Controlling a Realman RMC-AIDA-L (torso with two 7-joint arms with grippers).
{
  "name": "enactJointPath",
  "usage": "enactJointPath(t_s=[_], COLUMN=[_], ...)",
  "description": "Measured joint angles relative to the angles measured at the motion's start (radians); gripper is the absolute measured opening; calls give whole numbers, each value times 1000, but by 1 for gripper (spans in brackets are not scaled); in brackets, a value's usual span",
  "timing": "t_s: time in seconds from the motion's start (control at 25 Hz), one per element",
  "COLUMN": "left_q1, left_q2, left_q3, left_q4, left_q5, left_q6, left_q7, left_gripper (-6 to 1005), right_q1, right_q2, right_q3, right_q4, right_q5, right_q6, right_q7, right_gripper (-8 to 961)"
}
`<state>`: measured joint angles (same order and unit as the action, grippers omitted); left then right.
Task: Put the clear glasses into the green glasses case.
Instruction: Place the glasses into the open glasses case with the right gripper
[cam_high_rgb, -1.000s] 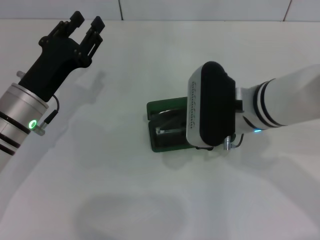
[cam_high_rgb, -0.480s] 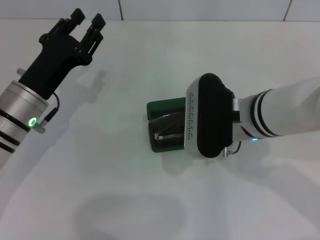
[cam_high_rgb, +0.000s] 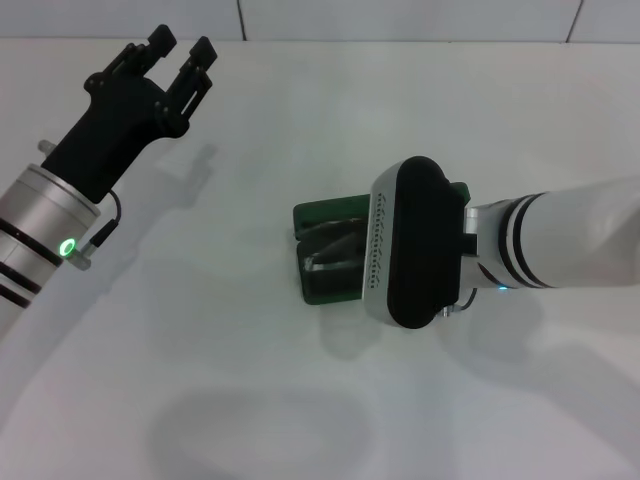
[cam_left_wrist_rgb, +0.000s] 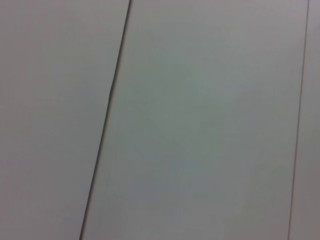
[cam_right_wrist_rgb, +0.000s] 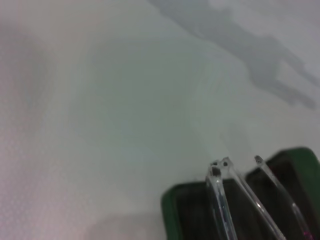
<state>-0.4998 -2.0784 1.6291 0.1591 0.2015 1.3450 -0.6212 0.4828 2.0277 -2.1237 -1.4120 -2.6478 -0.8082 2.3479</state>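
Observation:
The green glasses case (cam_high_rgb: 322, 214) lies open at the middle of the white table, its dark lining facing up. The clear glasses (cam_high_rgb: 335, 262) show as faint glints inside its near half. The bulky wrist housing of my right arm (cam_high_rgb: 415, 245) hangs over the case's right part and hides my right gripper. In the right wrist view the clear glasses (cam_right_wrist_rgb: 221, 200) reach over the dark inside of the green case (cam_right_wrist_rgb: 168, 216). Whether they are held or resting I cannot tell. My left gripper (cam_high_rgb: 178, 50) is raised at the far left, open and holding nothing.
The white table (cam_high_rgb: 250, 400) spreads around the case, with tile seams along its far edge. Soft shadows of both arms fall on it. The left wrist view shows only pale panels (cam_left_wrist_rgb: 200, 125) with dark seams.
My right arm's wrist housing has slid nearer and a little left, covering more of the case. The left gripper has drifted slightly to the right.

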Motion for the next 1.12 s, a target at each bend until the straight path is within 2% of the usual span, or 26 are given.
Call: enactJointPath(t_s=[0.48, 0.76, 1.0, 1.12], left_q1=[-21, -23, -25, -25], left_q2=[8, 8, 6, 6], left_q3=[0, 0, 0, 0], left_q4=[1, 1, 2, 2], left_q5=[19, 25, 26, 26], left_q6=[-11, -15, -15, -15], left_q7=[0, 0, 0, 0], left_gripper=[529, 529, 529, 529], right_q1=[0, 7, 18, 20], right_q2=[0, 0, 0, 0], right_q3=[-40, -35, -22, -5], right_q4=[-16, -16, -22, -45], right_q5=[-126, -130, -126, -118], right_q6=[3, -5, -68, -106], right_q7=[152, 167, 167, 164], right_gripper=[206, 209, 211, 338])
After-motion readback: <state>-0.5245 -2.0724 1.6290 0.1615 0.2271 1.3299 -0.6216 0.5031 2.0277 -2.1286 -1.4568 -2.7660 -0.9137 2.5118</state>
